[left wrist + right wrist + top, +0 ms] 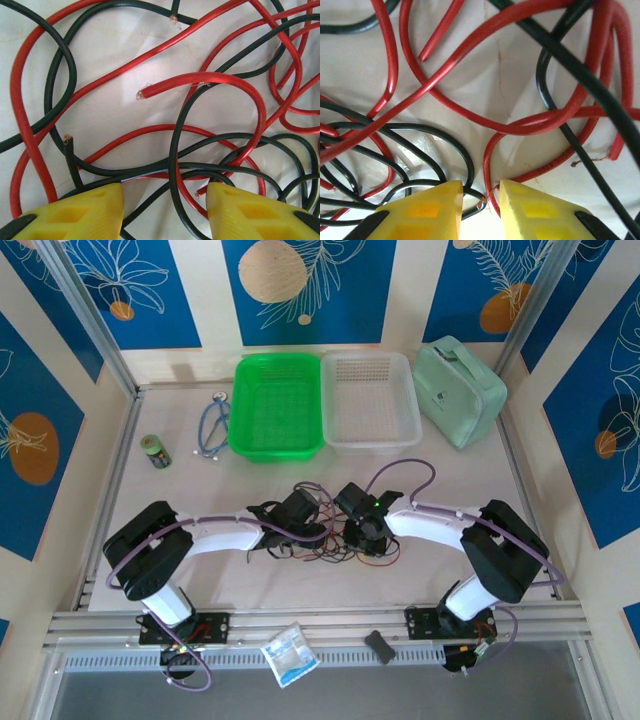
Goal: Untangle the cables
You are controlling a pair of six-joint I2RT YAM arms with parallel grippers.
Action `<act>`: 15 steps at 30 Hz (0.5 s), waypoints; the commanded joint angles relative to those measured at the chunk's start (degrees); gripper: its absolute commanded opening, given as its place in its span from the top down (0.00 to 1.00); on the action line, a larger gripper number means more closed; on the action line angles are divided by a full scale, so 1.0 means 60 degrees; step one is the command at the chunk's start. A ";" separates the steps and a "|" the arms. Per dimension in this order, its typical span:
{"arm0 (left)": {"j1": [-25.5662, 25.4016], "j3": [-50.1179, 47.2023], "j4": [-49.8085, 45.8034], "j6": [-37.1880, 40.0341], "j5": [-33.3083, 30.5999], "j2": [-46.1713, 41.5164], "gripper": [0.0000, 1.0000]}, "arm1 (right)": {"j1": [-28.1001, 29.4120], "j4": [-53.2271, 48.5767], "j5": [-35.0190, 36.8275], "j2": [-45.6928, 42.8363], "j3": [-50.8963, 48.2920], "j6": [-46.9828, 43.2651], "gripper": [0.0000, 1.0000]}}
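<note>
1. Left claw is released: its yellow fingers stand well apart, with red and black cables running loosely between them.
2. Right claw is nearly closed, with cables in its narrow gap; whether they are pinched cannot be told.
3. Cables lie tangled on the table near the basket, on its arm-base side, with both claws down on the heap.

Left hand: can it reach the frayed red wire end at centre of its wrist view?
Likely yes. The left hand is open, the red wire end lies bare on the table ahead, nothing over its tip; black wires cross nearer in.
</note>
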 commanded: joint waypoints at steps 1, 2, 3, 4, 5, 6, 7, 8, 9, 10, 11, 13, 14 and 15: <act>-0.0037 -0.0141 -0.0328 -0.0163 -0.0341 0.0359 0.52 | 0.0155 -0.0119 -0.0267 0.0123 -0.0245 0.0243 0.73; -0.0041 -0.0141 -0.0344 -0.0164 -0.0355 0.0359 0.52 | 0.0185 -0.0141 -0.0253 0.0113 -0.0280 0.0260 0.73; -0.0041 -0.0141 -0.0357 -0.0171 -0.0374 0.0359 0.52 | 0.0202 -0.0175 -0.0239 0.0088 -0.0300 0.0282 0.73; -0.0045 -0.0154 -0.0379 -0.0184 -0.0413 0.0347 0.53 | 0.0222 -0.0245 -0.0212 0.0059 -0.0351 0.0318 0.73; -0.0037 -0.0157 -0.0421 -0.0200 -0.0459 0.0345 0.53 | 0.0247 -0.0304 -0.0170 0.0012 -0.0378 0.0332 0.73; -0.0038 -0.0156 -0.0478 -0.0218 -0.0531 0.0345 0.55 | 0.0290 -0.0399 -0.0111 -0.0057 -0.0395 0.0359 0.73; -0.0037 -0.0141 -0.0540 -0.0245 -0.0601 0.0355 0.59 | 0.0334 -0.0487 -0.0043 -0.0134 -0.0437 0.0398 0.73; -0.0045 -0.0141 -0.0603 -0.0253 -0.0672 0.0354 0.63 | 0.0354 -0.0552 -0.0005 -0.0203 -0.0470 0.0431 0.73; -0.0041 -0.0127 -0.0656 -0.0275 -0.0733 0.0377 0.68 | 0.0401 -0.0607 0.0050 -0.0263 -0.0505 0.0461 0.73; -0.0037 -0.0105 -0.0709 -0.0293 -0.0781 0.0420 0.73 | 0.0426 -0.0652 0.0080 -0.0312 -0.0560 0.0494 0.73; -0.0037 -0.0086 -0.0756 -0.0301 -0.0825 0.0455 0.77 | 0.0449 -0.0675 0.0084 -0.0343 -0.0601 0.0521 0.74; -0.0037 -0.0042 -0.0801 -0.0334 -0.0859 0.0561 0.84 | 0.0496 -0.0690 0.0085 -0.0360 -0.0709 0.0578 0.75; -0.0041 -0.0026 -0.0816 -0.0339 -0.0872 0.0589 0.86 | 0.0522 -0.0692 0.0085 -0.0360 -0.0740 0.0596 0.76; -0.0037 -0.0024 -0.0824 -0.0354 -0.0893 0.0629 0.88 | 0.0544 -0.0716 0.0081 -0.0342 -0.0784 0.0611 0.78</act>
